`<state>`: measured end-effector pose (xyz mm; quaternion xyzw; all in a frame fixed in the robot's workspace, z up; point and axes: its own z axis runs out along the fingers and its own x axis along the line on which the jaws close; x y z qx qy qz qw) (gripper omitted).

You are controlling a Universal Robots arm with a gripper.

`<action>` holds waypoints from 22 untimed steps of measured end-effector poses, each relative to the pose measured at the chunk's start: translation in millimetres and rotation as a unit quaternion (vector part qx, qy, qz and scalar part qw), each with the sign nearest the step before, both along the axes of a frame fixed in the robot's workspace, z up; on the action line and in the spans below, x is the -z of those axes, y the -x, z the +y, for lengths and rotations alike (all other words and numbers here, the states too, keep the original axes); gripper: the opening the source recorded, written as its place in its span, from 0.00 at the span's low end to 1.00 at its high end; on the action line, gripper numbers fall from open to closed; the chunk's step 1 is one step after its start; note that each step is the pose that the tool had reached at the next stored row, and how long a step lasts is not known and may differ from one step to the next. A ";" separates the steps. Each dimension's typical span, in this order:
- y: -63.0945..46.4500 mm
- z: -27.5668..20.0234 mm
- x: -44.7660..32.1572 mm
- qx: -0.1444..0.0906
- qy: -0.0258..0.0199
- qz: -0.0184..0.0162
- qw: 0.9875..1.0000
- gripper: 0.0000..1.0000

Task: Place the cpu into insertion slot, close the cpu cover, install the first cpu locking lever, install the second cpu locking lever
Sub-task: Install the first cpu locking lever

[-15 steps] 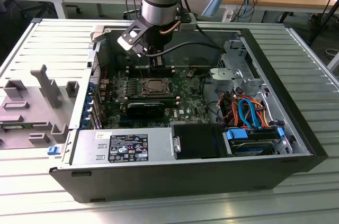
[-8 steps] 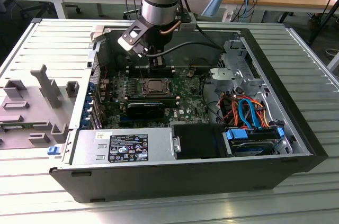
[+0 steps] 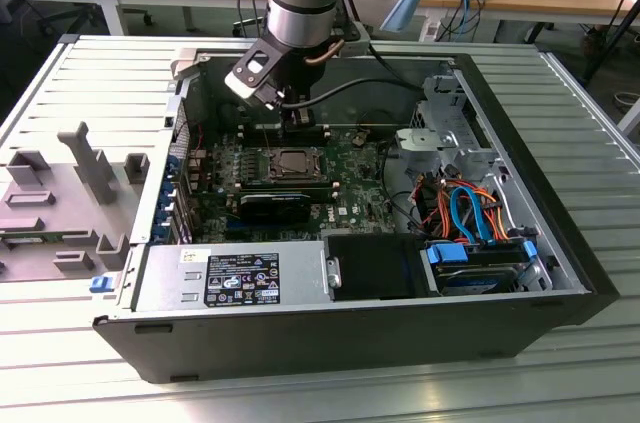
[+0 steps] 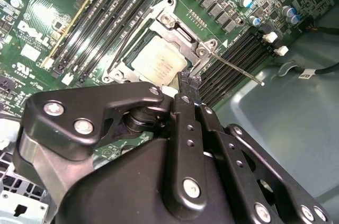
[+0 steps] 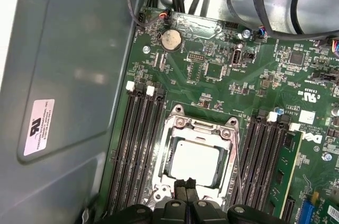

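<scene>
**Position of task items.** The cpu [image 5: 197, 163] sat inside the insertion slot [image 3: 290, 161], silvery top upward. The cpu cover [image 5: 200, 124] appeared to lie flat over it, its window framing the chip. A thin locking lever [image 4: 238, 69] stood out from one side of the slot, slanting over the neighbouring memory slots [image 4: 233, 57]. It was judged free rather than latched.

**Claw.** The claw [image 5: 184, 186] had its fingers pressed together and carried nothing. Its tips stood at the edge of the slot, just beside the cover's rim. Contact with the rim could not be confirmed.

**Handling, as judged.** The cpu is light, stiff and fragile, so it is better taken by its edges than across its face. The cover is thin sheet metal, rigid but smooth, and pressing belongs on the frame, never through the window. The lever is springy wire, narrow and likely slippery, and its free end away from the slot offers the best purchase.

**Surface and room.**
- Green circuit board [image 5: 212, 70] surrounded the slot, crowded with small parts.
- Memory slots flanked the slot on two sides.
- A grey case wall [image 5: 69, 49] rose beyond one bank.
- Loose cables [image 3: 470, 213] lay well apart from the slot, at the exterior view's right.
- The open computer case [image 3: 350, 333] rested on a ribbed metal worktop [image 3: 560, 363].
</scene>
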<state>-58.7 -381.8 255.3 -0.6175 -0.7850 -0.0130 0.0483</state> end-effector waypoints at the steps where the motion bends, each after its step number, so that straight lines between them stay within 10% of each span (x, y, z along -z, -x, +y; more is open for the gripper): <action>1: 0.0 0.0 0.0 -0.002 0.000 0.000 1.000 0.11; 22: 0.0 0.0 0.0 -0.043 0.000 0.000 0.999 0.11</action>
